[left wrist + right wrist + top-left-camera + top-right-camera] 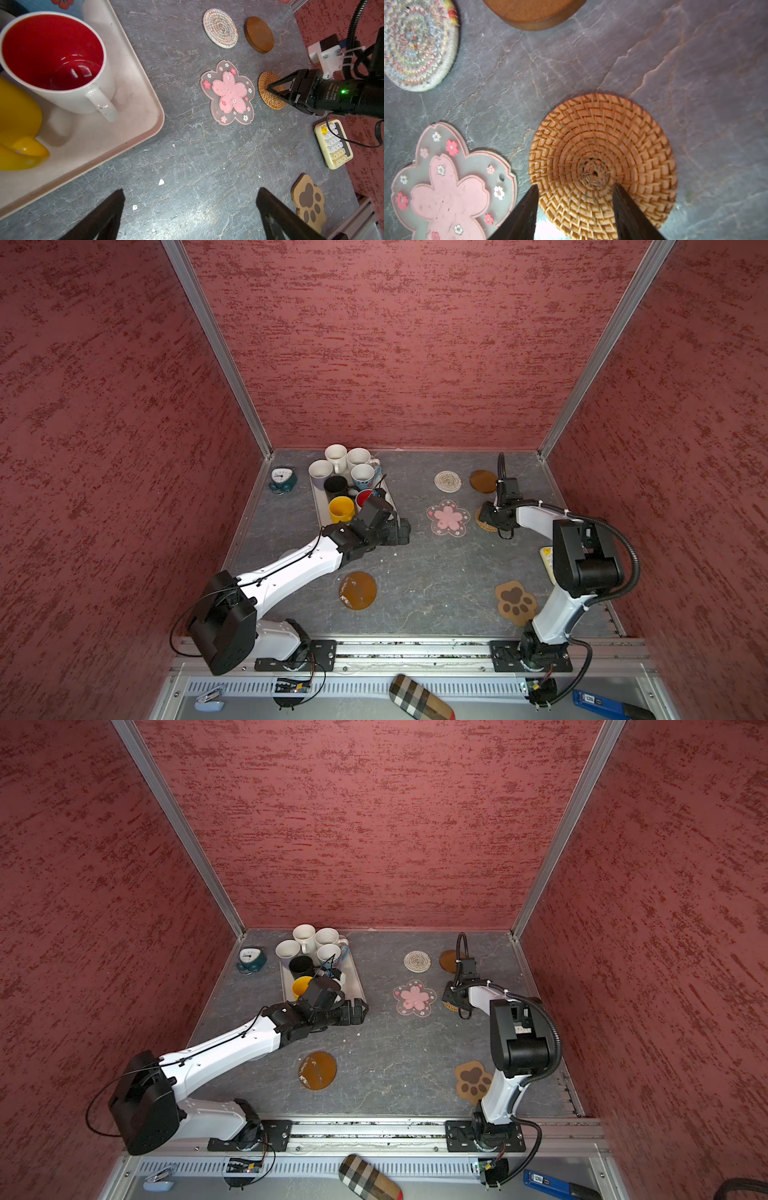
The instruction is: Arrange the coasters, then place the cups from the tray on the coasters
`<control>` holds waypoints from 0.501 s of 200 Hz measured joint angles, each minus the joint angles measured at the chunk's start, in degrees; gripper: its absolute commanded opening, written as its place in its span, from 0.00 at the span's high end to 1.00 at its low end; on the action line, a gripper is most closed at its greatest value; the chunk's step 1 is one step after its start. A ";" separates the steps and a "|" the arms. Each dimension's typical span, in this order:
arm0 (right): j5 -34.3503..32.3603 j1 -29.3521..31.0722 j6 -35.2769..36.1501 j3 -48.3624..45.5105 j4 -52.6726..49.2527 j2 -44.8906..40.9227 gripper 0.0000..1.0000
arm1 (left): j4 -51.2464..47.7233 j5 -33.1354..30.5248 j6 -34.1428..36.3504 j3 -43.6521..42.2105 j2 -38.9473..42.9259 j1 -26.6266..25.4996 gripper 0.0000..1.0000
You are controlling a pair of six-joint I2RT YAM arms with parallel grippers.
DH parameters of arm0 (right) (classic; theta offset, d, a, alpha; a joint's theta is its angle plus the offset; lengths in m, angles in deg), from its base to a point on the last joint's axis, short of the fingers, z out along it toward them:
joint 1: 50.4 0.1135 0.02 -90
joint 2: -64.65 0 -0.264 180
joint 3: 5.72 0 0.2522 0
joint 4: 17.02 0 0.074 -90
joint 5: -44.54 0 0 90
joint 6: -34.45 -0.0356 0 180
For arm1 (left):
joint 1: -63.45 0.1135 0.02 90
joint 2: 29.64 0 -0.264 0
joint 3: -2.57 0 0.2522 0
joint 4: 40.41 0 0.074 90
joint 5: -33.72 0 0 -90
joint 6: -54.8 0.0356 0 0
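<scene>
On the grey tabletop (pixel 695 83), the rattan coaster (pixel 602 141) lies flat under the half-open, empty right hand (pixel 576 185).

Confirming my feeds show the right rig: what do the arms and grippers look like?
The left arm and right arm are white shells with black joint housings. A thin black cable runs along the left, a ribbed black conduit along the right. The left gripper and right gripper have black tapered fingers; the right's body shows a green light.
</scene>
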 measured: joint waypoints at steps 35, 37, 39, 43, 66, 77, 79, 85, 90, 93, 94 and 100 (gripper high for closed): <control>0.37 0.22 -0.20 0.00 -0.70 -0.66 0.29 | -0.02 0.00 0.02 0.02 0.00 -0.04 0.01; 0.46 0.22 -0.17 0.00 -0.87 -0.72 0.29 | -0.02 0.00 0.02 0.02 0.00 -0.04 0.00; 0.57 0.22 -0.20 0.00 -0.98 -0.81 0.28 | -0.04 0.00 0.02 0.02 0.00 -0.04 0.00; 0.70 0.22 -0.17 0.00 -1.31 -0.94 0.26 | -0.09 0.02 0.02 0.07 0.00 -0.07 0.00; 1.68 0.22 -0.13 0.00 -2.99 -2.27 0.21 | -0.74 0.07 0.04 1.01 -0.11 -0.22 0.01; 1.84 0.22 -0.11 0.00 -3.78 -3.41 0.19 | -1.07 0.09 0.04 1.79 -0.17 -0.33 0.00; 1.88 0.22 -0.11 0.02 -3.96 -3.69 0.19 | -1.14 0.09 0.04 1.97 -0.17 -0.35 0.00; 1.90 0.22 -0.11 0.04 -4.42 -4.50 0.18 | -1.42 0.09 0.07 2.54 -0.24 -0.44 0.00; 1.90 0.22 -0.11 0.20 -5.07 -5.29 0.18 | -1.46 0.09 0.09 2.97 -0.35 -0.55 0.01; 1.90 0.22 -0.09 0.24 -5.29 -5.73 0.18 | -1.49 0.09 0.09 3.21 -0.39 -0.59 0.01; 1.90 0.22 -0.11 0.26 -5.42 -5.97 0.18 | -1.49 0.09 0.11 3.34 -0.48 -0.63 0.01; 1.88 0.22 -0.09 0.50 -6.01 -6.84 0.18 | -1.46 0.09 0.13 3.87 -0.70 -0.76 0.00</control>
